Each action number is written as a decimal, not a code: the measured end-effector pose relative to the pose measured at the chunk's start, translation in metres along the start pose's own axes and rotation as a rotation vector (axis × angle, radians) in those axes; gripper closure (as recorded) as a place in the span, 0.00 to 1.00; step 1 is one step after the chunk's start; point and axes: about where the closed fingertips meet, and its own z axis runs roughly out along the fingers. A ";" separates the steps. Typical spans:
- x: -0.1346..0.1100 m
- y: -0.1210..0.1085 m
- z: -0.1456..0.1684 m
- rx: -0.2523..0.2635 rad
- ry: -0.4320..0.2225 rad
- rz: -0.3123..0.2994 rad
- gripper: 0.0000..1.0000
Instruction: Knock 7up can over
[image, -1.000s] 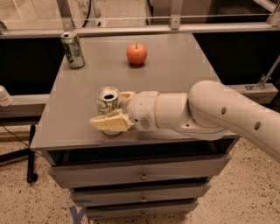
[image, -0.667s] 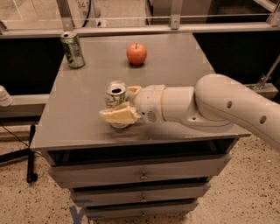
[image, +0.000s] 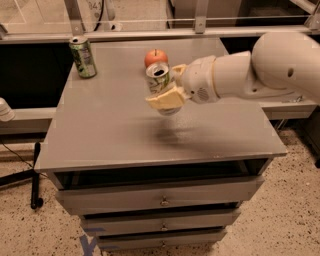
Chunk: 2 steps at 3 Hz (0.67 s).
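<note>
The 7up can (image: 158, 75), pale silver-white with an open top, is held off the tabletop over the middle of the grey table (image: 105, 130), a little tilted, its shadow below it. My gripper (image: 164, 86) comes in from the right on a thick white arm (image: 260, 70) and is shut on the can. One cream finger (image: 165, 99) lies across the can's lower front. The can's lower part is hidden behind that finger.
A red apple (image: 156, 55) sits just behind the held can. A darker green can (image: 83, 57) stands upright at the table's back left corner. Drawers (image: 160, 200) are below the tabletop. A rail and glass run behind the table.
The gripper has carried the can from the table's front left up and to the right, close in front of the apple. The can now hangs above the tabletop.
</note>
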 end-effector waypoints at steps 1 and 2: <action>0.007 -0.021 -0.006 -0.054 0.174 -0.100 1.00; 0.032 -0.021 0.001 -0.134 0.388 -0.200 1.00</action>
